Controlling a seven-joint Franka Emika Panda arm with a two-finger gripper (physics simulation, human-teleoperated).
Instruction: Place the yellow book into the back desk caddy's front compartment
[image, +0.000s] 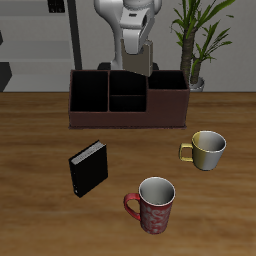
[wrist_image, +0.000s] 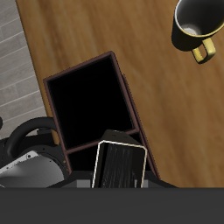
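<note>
The yellow book (image: 142, 60), thin and greyish-tan, hangs upright in my gripper (image: 140, 52), which is shut on it, just above the back desk caddy (image: 128, 119). It hovers over the caddy's middle, near the divider beside one large end cell. The front compartment (image: 127, 102) is a small dark square cell, open and a little nearer the table's front edge than the book. In the wrist view the book (wrist_image: 120, 164) shows end-on over the caddy's wall, with a large cell (wrist_image: 92, 101) beyond it. My fingertips are hidden there.
A thicker black book (image: 88, 168) stands on the table in front of the caddy. A cream and yellow mug (image: 208, 149) and a red patterned mug (image: 155, 204) stand nearer the front edge. A potted plant (image: 195, 45) rises behind the caddy's end.
</note>
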